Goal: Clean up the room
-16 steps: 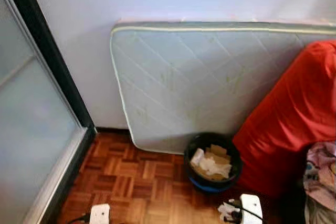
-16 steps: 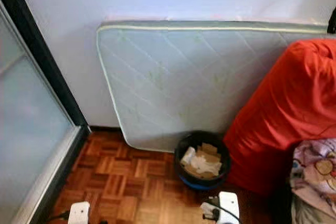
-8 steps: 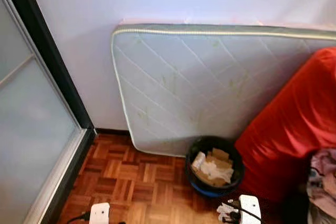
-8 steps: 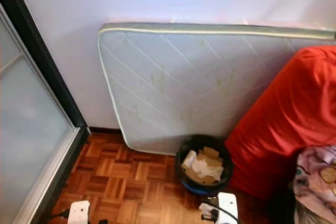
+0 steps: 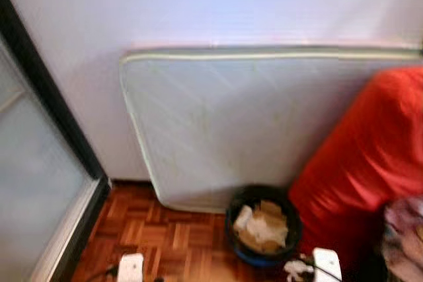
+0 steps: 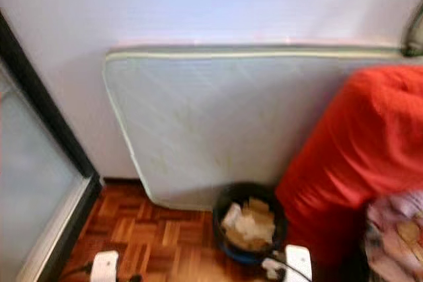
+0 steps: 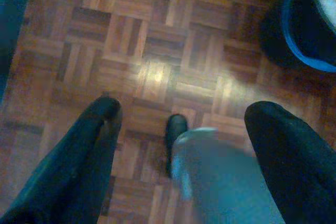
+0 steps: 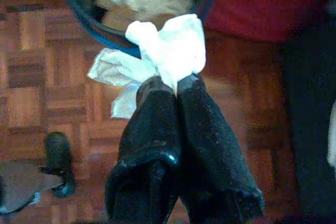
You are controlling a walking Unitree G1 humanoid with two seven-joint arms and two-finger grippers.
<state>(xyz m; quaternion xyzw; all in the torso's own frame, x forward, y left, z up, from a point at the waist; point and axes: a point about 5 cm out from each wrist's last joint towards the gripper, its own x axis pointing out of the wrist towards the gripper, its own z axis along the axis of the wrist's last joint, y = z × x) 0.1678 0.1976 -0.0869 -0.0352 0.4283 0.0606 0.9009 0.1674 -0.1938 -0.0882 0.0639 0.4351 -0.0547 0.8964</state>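
Observation:
A dark waste bin (image 5: 263, 228) with a blue base stands on the parquet floor, against a mattress, holding crumpled paper and cardboard. My right gripper (image 8: 169, 85) is shut on a crumpled white tissue (image 8: 168, 51), held just in front of the bin's rim (image 8: 97, 22). In the left eye view the tissue (image 5: 297, 268) shows beside my right wrist (image 5: 327, 265), low and right of the bin. My left gripper (image 7: 184, 116) is open above bare parquet, with the bin's blue edge (image 7: 302, 51) off to one side.
A pale quilted mattress (image 5: 244, 123) leans on its side against the white wall. A red beanbag (image 5: 370, 163) sits right of the bin, with patterned cloth (image 5: 403, 229) in front of it. A dark-framed frosted glass door (image 5: 39, 183) lines the left.
The camera has shifted, so the whole scene slid left and down and is blurred. The tissue stays in my right gripper near the bin.

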